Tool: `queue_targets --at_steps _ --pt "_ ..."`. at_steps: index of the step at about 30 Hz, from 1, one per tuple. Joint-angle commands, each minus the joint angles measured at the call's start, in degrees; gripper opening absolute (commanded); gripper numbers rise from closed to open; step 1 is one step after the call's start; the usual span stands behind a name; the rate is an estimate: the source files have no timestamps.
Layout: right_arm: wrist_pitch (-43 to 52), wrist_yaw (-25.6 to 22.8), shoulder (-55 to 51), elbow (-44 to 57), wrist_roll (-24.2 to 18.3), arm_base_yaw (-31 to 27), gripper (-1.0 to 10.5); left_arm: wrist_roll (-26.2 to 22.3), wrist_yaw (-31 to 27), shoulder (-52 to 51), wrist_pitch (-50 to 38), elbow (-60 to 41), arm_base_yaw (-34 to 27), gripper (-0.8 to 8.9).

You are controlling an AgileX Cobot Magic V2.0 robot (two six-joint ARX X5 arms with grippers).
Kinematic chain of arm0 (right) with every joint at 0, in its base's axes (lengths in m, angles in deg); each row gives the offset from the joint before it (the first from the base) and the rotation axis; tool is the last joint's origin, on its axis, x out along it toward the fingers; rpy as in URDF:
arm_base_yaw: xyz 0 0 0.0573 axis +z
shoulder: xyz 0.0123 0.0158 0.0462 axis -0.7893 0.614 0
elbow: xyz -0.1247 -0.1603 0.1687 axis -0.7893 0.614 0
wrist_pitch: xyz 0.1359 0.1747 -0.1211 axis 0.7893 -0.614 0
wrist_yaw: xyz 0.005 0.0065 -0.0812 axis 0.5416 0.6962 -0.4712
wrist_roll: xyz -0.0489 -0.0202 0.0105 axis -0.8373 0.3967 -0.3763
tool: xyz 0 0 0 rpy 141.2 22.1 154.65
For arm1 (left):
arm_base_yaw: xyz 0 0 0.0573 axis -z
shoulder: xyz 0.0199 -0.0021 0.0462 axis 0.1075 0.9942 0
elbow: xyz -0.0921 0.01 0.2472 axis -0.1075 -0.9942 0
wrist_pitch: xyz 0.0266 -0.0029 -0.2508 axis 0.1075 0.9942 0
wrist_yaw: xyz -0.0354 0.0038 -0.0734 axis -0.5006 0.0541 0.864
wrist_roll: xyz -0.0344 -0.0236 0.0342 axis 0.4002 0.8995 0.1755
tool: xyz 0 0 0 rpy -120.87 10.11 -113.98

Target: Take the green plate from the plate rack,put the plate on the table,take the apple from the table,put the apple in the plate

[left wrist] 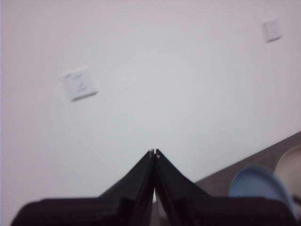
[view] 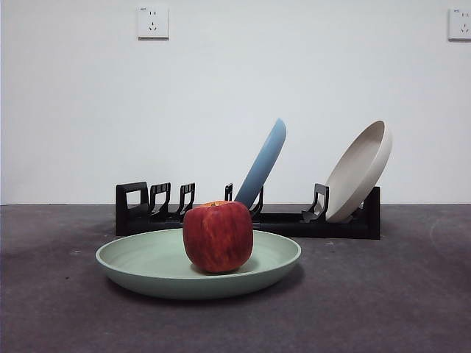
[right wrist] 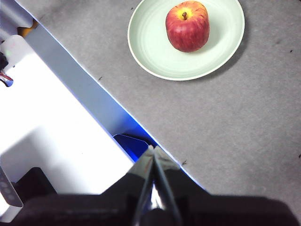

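Dark grey desk (view: pixel 412 309) stretches back to a white wall, and on it the green plate (view: pixel 147 266) lies flat with the apple (view: pixel 218 236) sitting upright in its middle. Behind stands the plate rack (view: pixel 294 220), holding a tilted blue plate (view: pixel 263 163) and a beige plate (view: pixel 359 170). Both pincers are clenched empty: the left pincer (left wrist: pixel 154 152) faces the wall, the right pincer (right wrist: pixel 152 148) hangs above the desk edge, well apart from the plate.

A plain white wall (view: pixel 235 95) stands at the far side. Two white sockets are on it, one socket (view: pixel 153 22) high on the left and another socket (view: pixel 460 23) at the far right.
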Motion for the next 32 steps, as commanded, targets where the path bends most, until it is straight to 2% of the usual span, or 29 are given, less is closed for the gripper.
queue_targets --at_steps 1,6,13,20,25,32 --pt "0.33 -0.09 -0.17 0.33 0.52 0.11 0.0 0.79 0.11 -5.73 -2.73 -10.08 -3.17 -0.03" --pt "0.31 -0.09 -0.2 0.33 0.52 0.11 0.0 0.83 -0.04 -14.78 -3.74 -22.64 -7.37 -0.03" --pt "0.31 -0.09 -0.2 0.33 0.52 0.11 0.0 5.22 -0.37 -25.2 -3.65 -34.97 -12.5 -0.03" --pt "0.33 -0.09 -0.2 0.33 0.52 0.11 0.0 5.35 -0.9 -30.34 -0.57 -41.57 -13.2 -0.03" --pt "0.31 -0.09 -0.2 0.33 0.52 0.11 0.0 7.26 -1.4 -32.52 2.12 -45.05 -13.2 -0.03" --pt "0.31 -0.09 -0.2 0.33 0.52 0.11 0.0 8.87 -1.29 -33.94 8.66 -45.33 -13.2 -0.03"
